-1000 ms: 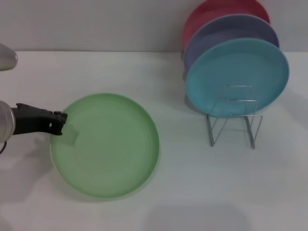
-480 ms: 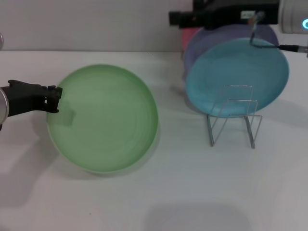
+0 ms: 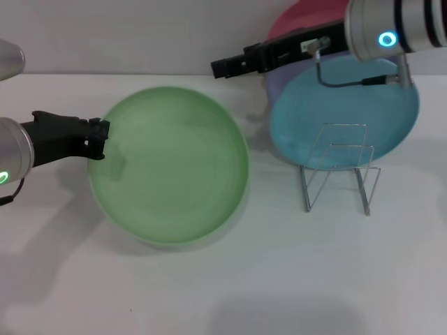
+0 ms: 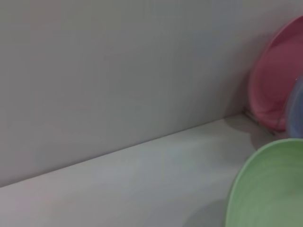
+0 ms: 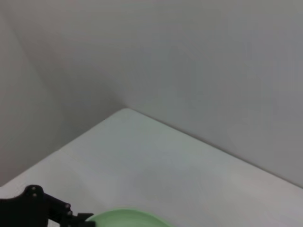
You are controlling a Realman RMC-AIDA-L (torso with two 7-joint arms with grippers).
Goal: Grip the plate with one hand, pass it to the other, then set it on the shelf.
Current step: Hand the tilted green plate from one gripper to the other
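Note:
The light green plate (image 3: 174,167) hangs a little above the white table, tilted, held at its left rim by my left gripper (image 3: 101,139), which is shut on it. The plate's edge also shows in the left wrist view (image 4: 270,189) and in the right wrist view (image 5: 128,218), where the left gripper (image 5: 83,217) is at its rim. My right gripper (image 3: 218,68) reaches in from the upper right, above and just beyond the plate's far right rim, apart from it. The silver wire shelf (image 3: 339,167) stands at the right with empty front loops.
A light blue plate (image 3: 363,98) stands upright in the shelf, with a lavender plate (image 3: 279,73) and a pink plate (image 3: 300,17) behind it. The right arm crosses in front of these plates. A grey wall (image 3: 140,35) runs behind the table.
The left gripper has lifted the green plate off the table and carried it to the right. The right arm has come in from the upper right and reached left towards the plate.

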